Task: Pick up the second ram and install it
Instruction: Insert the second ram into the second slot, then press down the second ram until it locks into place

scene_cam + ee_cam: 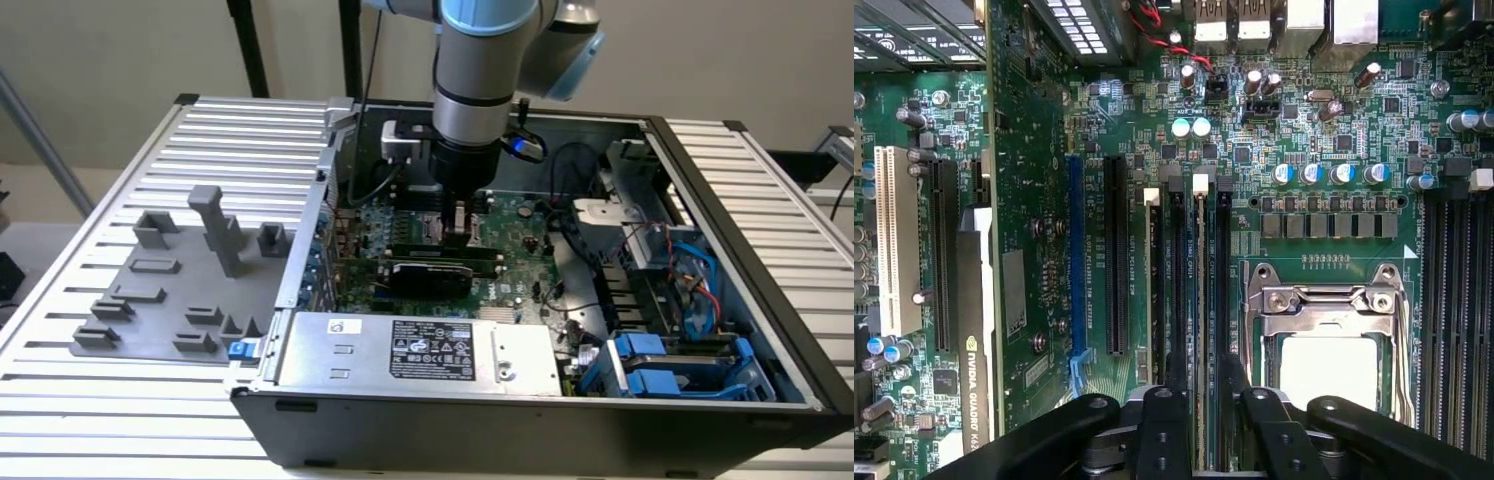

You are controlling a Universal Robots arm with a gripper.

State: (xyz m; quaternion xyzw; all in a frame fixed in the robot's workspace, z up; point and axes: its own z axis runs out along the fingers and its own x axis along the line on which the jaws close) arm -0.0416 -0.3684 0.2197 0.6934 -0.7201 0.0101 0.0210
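The second ram [1200, 300] is a thin green stick seen edge-on, standing upright in a black memory slot [1223, 290] on the motherboard [1334, 140], with a white latch at its far end. My gripper [1202, 385] straddles its near end, one black finger [1176, 385] on each side with a narrow gap to the stick, so it is open. In the exterior view the gripper [461, 238] reaches straight down into the open computer case [747, 300], onto the board just beyond the black expansion card [427, 272].
Grey holder blocks [187, 290] sit on the slatted table at the exterior view's left. A silver power supply [414, 350] and blue drive bays [681, 365] fill the case front. The CPU socket [1324, 340] lies beside the memory slots, with cables [574, 230] nearby.
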